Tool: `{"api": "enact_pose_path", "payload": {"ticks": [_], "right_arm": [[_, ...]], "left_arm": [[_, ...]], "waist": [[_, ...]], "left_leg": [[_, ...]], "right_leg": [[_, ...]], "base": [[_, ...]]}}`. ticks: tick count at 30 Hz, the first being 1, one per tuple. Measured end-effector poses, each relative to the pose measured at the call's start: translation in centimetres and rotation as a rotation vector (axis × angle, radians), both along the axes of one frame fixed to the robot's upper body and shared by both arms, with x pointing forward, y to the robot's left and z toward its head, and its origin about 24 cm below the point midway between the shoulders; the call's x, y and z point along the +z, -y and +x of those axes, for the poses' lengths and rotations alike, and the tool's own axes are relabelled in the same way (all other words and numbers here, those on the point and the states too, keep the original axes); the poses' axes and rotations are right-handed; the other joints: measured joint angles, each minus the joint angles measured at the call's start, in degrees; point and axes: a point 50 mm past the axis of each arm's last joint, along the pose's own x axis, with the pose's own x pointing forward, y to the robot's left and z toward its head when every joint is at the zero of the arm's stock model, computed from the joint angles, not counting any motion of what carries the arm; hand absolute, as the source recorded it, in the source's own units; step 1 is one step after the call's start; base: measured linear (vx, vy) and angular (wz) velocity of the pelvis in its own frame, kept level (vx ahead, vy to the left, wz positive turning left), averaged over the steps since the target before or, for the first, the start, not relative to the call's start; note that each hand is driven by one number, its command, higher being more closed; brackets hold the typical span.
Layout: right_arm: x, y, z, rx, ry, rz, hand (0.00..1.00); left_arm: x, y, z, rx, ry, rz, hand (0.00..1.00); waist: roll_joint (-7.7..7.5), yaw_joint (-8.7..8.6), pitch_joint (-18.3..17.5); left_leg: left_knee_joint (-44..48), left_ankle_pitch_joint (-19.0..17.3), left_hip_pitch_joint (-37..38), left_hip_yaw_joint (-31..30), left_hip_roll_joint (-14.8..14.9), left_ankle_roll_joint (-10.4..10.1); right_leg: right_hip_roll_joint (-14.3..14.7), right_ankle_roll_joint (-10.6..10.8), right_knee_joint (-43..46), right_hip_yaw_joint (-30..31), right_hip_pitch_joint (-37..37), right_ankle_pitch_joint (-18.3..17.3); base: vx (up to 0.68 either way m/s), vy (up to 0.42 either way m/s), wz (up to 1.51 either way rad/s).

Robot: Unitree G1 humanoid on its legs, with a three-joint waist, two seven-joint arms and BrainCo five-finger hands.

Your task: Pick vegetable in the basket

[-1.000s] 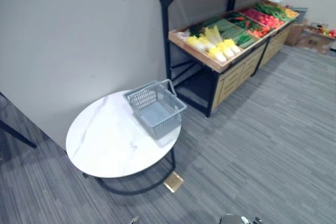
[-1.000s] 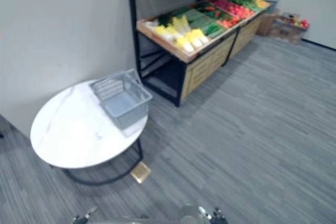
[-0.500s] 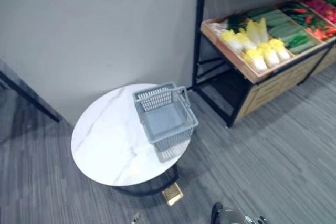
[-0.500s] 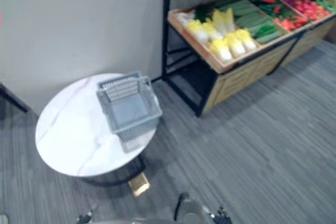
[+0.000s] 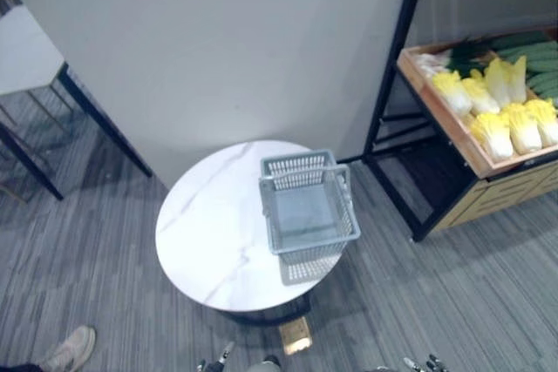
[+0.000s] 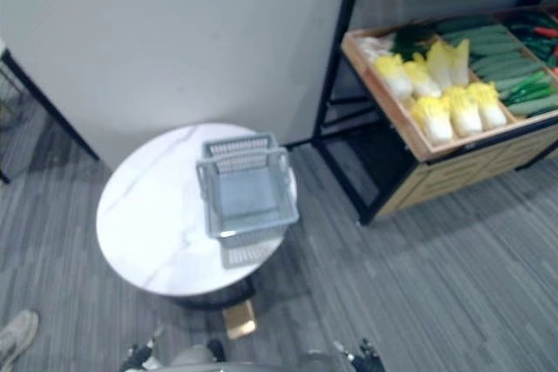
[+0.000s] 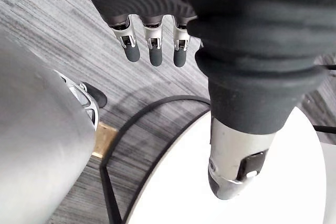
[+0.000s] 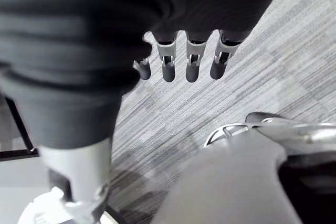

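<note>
- My left hand hangs slack over the grey floor, fingers straight and loose, grasping nothing; the white tabletop shows just past my thumb.
- My right hand is likewise released, its fingers relaxed above the floor with nothing in them.
- The basket is grey plastic with mesh walls and a solid bottom. It stands upright on the right part of the round, marble-veined tabletop, close to the edge, and it is empty.
- The vegetables lie off to my right in a slanted wooden shelf on a black frame, well apart from the basket.
- Nearest the shelf's front are cabbages, pale yellow at the leaf and white at the stem, packed side by side.
- Behind them lie long green cucumbers in rows.
- A plain grey wall stands behind the tabletop.
- A person's light shoe rests on the floor at my lower left.
</note>
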Motion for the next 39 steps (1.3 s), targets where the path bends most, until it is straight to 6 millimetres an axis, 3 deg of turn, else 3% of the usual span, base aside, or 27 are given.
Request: {"api": "enact_pose_path", "payload": {"ticks": [6,8,11,12,13,15,16,18,19,21,24,26,27,31,33,39], "right_arm": [[0.8,0.4,1.6,0.191,0.042,-0.218,0.00],[1.3,0.5,3.2,0.314,0.075,-0.323,0.00],[3.9,0.8,8.4,0.410,0.257,-0.458,0.00],[5.5,1.3,11.0,0.420,0.341,-0.513,0.00],[6.5,1.7,12.3,0.420,0.385,-0.544,0.00],[11.2,3.0,17.4,0.424,0.579,-0.649,0.00],[12.6,3.0,18.7,0.428,0.630,-0.674,0.00],[17.9,2.3,22.6,0.484,0.828,-0.747,0.00],[19.0,1.9,23.3,0.509,0.870,-0.758,0.00],[23.2,-0.3,25.9,0.633,1.017,-0.798,0.00],[27.5,-2.7,28.3,0.760,1.148,-0.875,0.00],[29.6,-4.3,29.2,0.815,1.215,-0.905,0.00],[31.6,-5.6,29.9,0.851,1.276,-0.932,0.00],[35.2,-7.9,30.8,0.929,1.351,-1.019,0.00],[36.3,-8.7,31.2,0.972,1.335,-1.064,0.00],[35.7,-9.1,32.2,1.040,1.201,-1.106,0.00]], "left_arm": [[0.0,-0.4,0.1,-0.121,-0.031,0.016,0.00],[0.0,-0.7,0.1,-0.155,-0.040,0.021,0.00],[-0.1,-1.2,-0.8,-0.177,-0.079,0.016,0.00],[-0.1,-1.5,-1.3,-0.188,-0.100,0.018,0.00],[-0.1,-1.7,-1.3,-0.204,-0.106,0.025,0.00],[0.2,-2.6,-1.4,-0.235,-0.113,0.050,0.00],[0.2,-2.9,-1.5,-0.236,-0.116,0.056,0.00],[0.3,-3.5,-1.7,-0.237,-0.134,0.065,0.00],[0.3,-3.6,-1.8,-0.236,-0.142,0.065,0.00],[0.5,-4.0,-1.2,-0.236,-0.142,0.076,0.00],[0.9,-4.0,0.7,-0.246,-0.100,0.081,0.00],[1.0,-4.0,1.1,-0.240,-0.087,0.082,0.00],[1.1,-4.1,1.6,-0.239,-0.078,0.087,0.00],[1.0,-3.4,2.0,-0.266,-0.071,0.086,0.00],[0.9,-2.9,2.2,-0.267,-0.064,0.072,0.00],[0.9,-2.8,2.3,-0.269,-0.064,0.072,0.00]], "waist": [[0.70,-0.15,-0.04],[0.84,-0.05,-0.01],[1.40,0.19,-0.05],[1.53,0.64,0.01],[1.59,1.00,0.16],[1.31,1.80,0.63],[1.14,1.88,0.94],[0.54,2.43,1.38],[0.38,2.73,1.53],[-0.55,3.20,2.78],[-1.06,4.85,4.61],[-0.95,5.01,5.24],[-1.05,5.22,5.92],[-1.01,7.17,6.62],[-0.97,7.99,7.47],[-0.93,9.26,8.28]], "left_leg": [[-7.64,5.21,1.85,-1.68,-0.71,-0.03],[-7.93,5.60,0.75,-2.93,-0.46,-0.28],[-7.95,5.68,-1.50,-4.55,-0.33,-0.31],[-7.95,5.68,-2.48,-4.64,-0.32,-0.31],[-7.95,5.68,-2.85,-4.64,-0.31,-0.31],[-7.95,5.69,-4.33,-4.72,-0.28,-0.30],[-7.95,5.70,-4.53,-4.70,-0.28,-0.29],[-7.95,6.19,-5.55,-4.69,-0.30,-0.01],[-7.95,6.69,-5.60,-4.67,-0.32,-0.01],[-7.95,7.05,-5.84,-4.88,-0.84,0.23],[-7.86,7.74,-6.52,-5.06,-1.32,1.01],[-7.67,7.85,-7.06,-5.61,-1.40,1.14],[-7.65,7.92,-7.38,-6.02,-1.46,1.17],[-7.66,7.95,-8.21,-6.51,-1.41,1.12],[-7.79,7.96,-8.66,-7.47,-1.41,1.10],[-8.02,8.42,-10.16,-7.95,-1.38,1.21]], "right_leg": [[0.73,0.25,0.26,0.10,-0.98,-0.70],[1.54,0.24,0.48,1.24,-1.74,-0.73],[3.06,0.24,0.48,4.30,-3.84,-0.72],[3.36,0.27,0.47,4.99,-4.91,-0.70],[3.47,0.30,0.41,5.18,-5.29,-0.68],[4.18,0.30,0.32,7.13,-7.11,-0.66],[4.34,0.30,0.35,7.73,-7.46,-0.64],[4.44,0.41,0.35,8.58,-8.53,-0.41],[4.47,0.39,0.35,8.92,-8.64,-0.07],[4.41,-0.07,0.25,10.22,-8.79,0.89],[4.25,-0.71,0.12,10.53,-9.34,1.84],[4.26,-0.91,0.09,10.46,-9.55,2.18],[4.30,-0.93,0.03,10.59,-9.57,2.19],[4.64,-0.94,-0.89,10.80,-9.65,2.19],[4.75,-0.96,-0.96,10.47,-9.68,2.18],[4.79,-0.97,-0.88,10.27,-10.80,2.18]], "base": [[-0.14,-0.008,0.11],[-0.14,-0.022,0.24],[-0.10,-0.003,0.07],[-0.06,0.012,0.00],[-0.06,0.017,0.00],[-0.02,0.009,0.09],[0.02,-0.001,0.09],[0.05,0.009,-0.02],[0.06,0.015,-0.08],[0.09,0.020,0.05],[0.12,0.019,0.04],[0.10,-0.001,0.12],[0.11,-0.002,0.19],[0.07,-0.012,0.09],[0.02,-0.007,0.17],[-0.01,0.004,0.06]]}}
